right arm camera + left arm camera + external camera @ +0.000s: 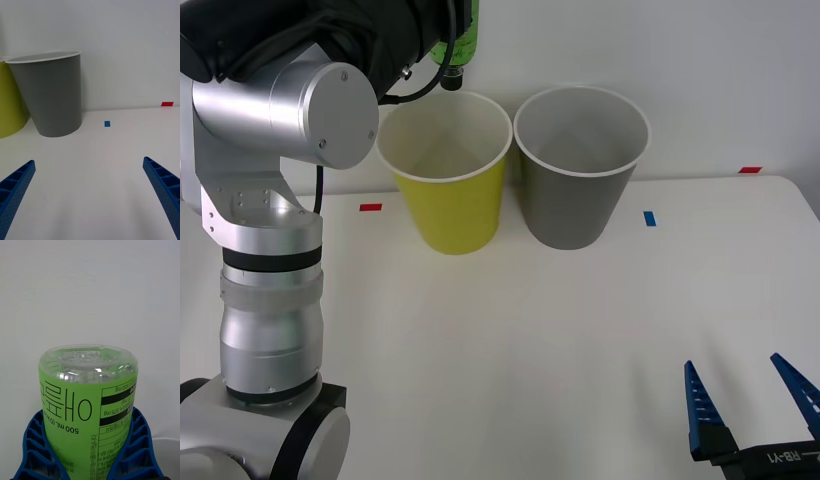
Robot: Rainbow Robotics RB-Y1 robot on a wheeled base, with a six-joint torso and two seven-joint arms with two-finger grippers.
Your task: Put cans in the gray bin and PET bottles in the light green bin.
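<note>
Right gripper (750, 400) idles low at near table edge, fingers spread and empty; farther off, left gripper (88, 450) clamps the green-labelled PET bottle (460, 45) cap-down above the light green bin (448, 190), apparently ready to drop, gray bin (580, 175) just beside.

Plastics, brushed metal and a matt white worktop

The PET bottle (88, 405) is clear glossy plastic with a smooth, shiny green label, clamped between the ribbed blue plastic fingers (35, 450) of the left end effector (88, 461). The light green bin (448, 170) and the gray bin (578, 165) look like smooth, satin plastic with white insides. The left arm's joint housing (300, 110) is brushed silver metal with a soft sheen. The worktop (530, 340) is smooth and matt white. The right end effector (750, 400) has finely dotted, matt blue plastic fingers (15, 191).
</note>
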